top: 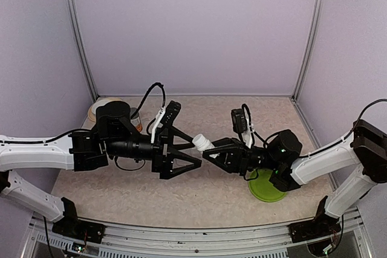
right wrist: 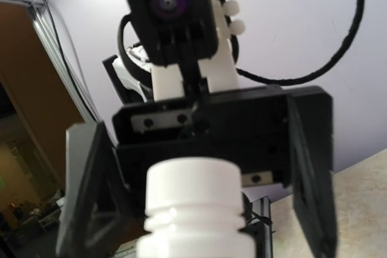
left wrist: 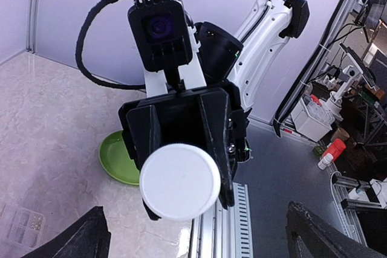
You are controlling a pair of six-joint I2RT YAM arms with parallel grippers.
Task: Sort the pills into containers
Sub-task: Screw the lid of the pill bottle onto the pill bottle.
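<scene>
White plastic bottle [left wrist: 179, 180]; clear plastic containers [left wrist: 19, 225].

The compartment box [left wrist: 18, 225] is cut off at the bottom-left corner of my left wrist view, and the pills [left wrist: 35, 224] in it are specks I cannot count. The white bottle [right wrist: 193, 200] is blurred in the right wrist view (its lower body runs off the frame). From above, my left arm [top: 127, 146] hides most of the orange-labelled bottle [top: 138, 124].
</scene>
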